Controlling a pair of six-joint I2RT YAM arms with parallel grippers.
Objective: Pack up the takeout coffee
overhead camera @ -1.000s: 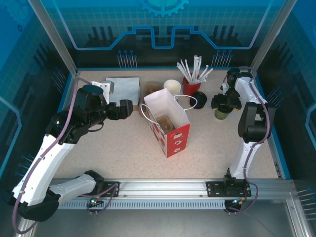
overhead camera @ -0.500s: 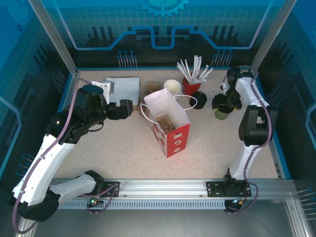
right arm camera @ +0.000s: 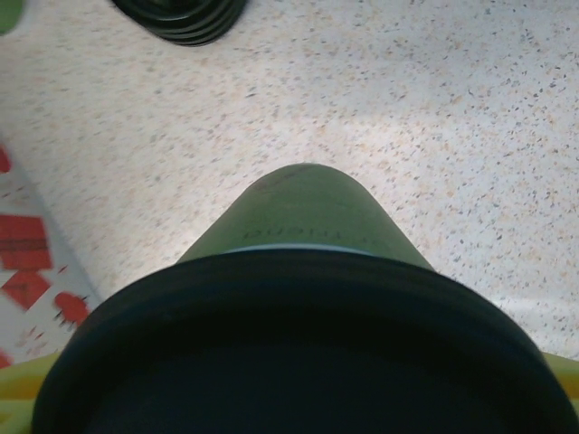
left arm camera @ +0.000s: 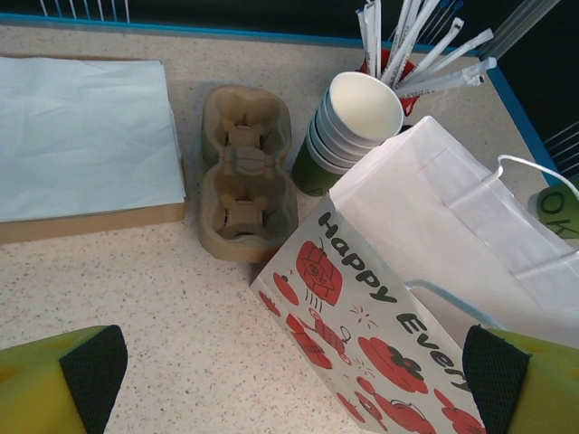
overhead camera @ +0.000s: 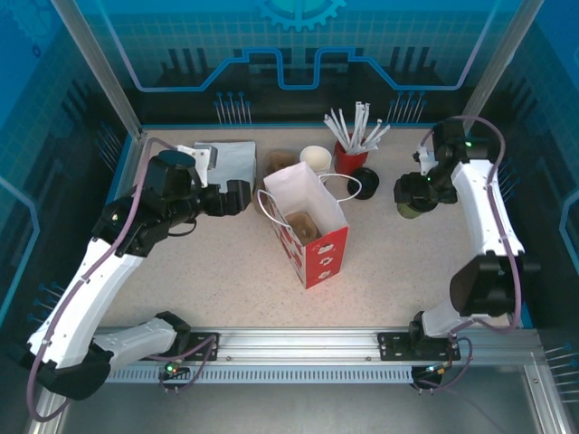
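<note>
Lidded olive-green coffee cup (right arm camera: 308, 212) sits between the right end effector (overhead camera: 410, 197) fingers; clamping cannot be confirmed. It is not yet in the paper bag (overhead camera: 312, 231) to that end effector's left. Left end effector (overhead camera: 237, 196) spread apart, empty. Packing outstanding.

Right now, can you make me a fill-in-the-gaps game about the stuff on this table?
1. The lid on the takeout coffee is coloured ___.
2. The white straws stand in a cup coloured ___.
3. On the paper bag, the word printed before "Every" is ___.
4. The left fingers are not shut; they are ___.

Missing words: black; red; Happy; open.
</note>
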